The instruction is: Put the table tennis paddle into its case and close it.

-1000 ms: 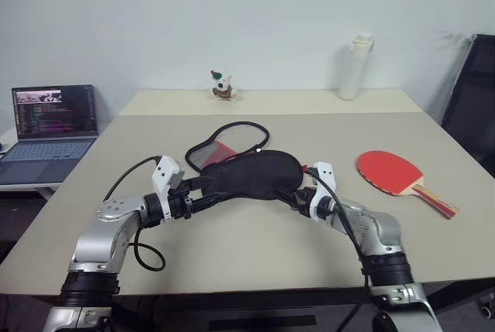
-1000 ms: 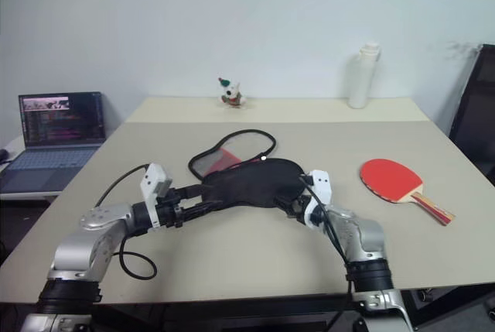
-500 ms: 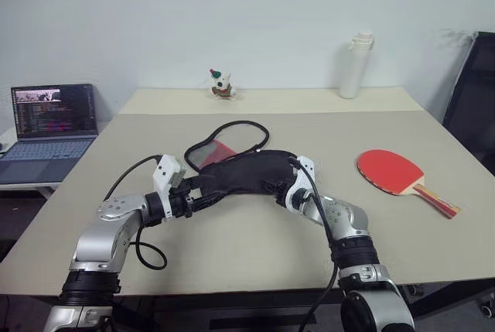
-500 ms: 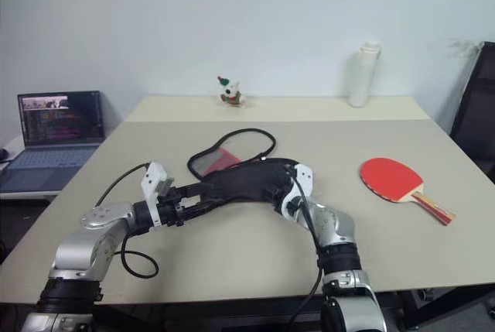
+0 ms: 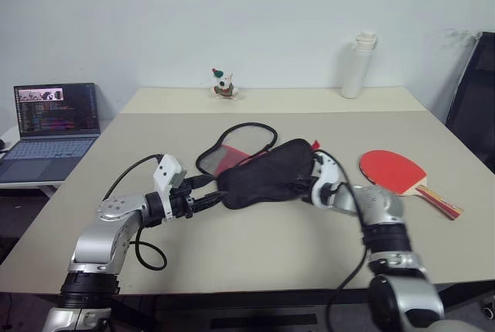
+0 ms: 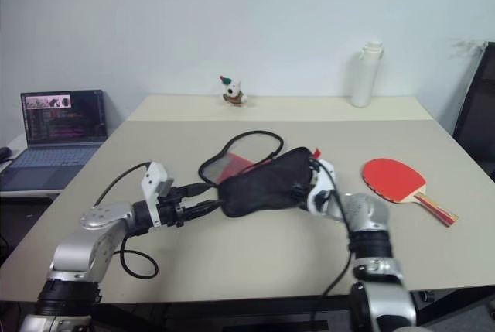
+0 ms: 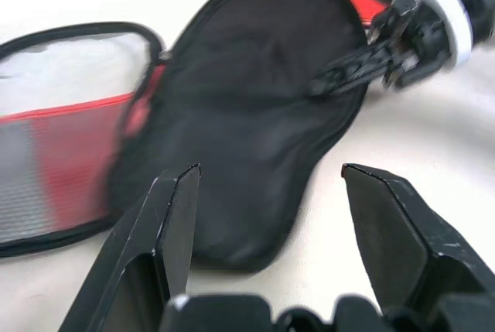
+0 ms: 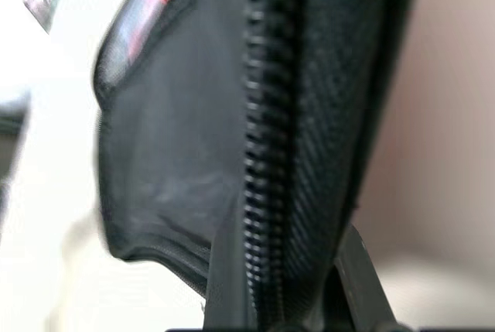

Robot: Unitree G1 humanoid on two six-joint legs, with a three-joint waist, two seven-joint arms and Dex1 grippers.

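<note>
The case [image 5: 267, 173] lies unzipped mid-table, its black half broad face up and its red mesh half [image 5: 227, 155] flat behind. My right gripper [image 5: 312, 179] is shut on the black half's zipper edge [image 8: 263, 154] at its wide end. At the narrow end, my left gripper [image 5: 210, 199] stands open; in the left wrist view its fingers [image 7: 174, 208] flank the case [image 7: 247, 100] without pinching it. The table tennis paddle [image 5: 393, 169] lies flat, red face up, to the right of the right gripper, with its handle [image 5: 437, 199] towards the table's right edge.
An open laptop [image 5: 54, 119] stands on a lower surface at the left. A white bottle [image 5: 356, 65] and a small toy figure [image 5: 223, 84] stand at the back of the table [image 5: 255, 247]. A black chair [image 5: 473, 100] is at the far right.
My right gripper has shut on the case's zipper edge and moved slightly right, shifting the black half. The left gripper has kept still.
</note>
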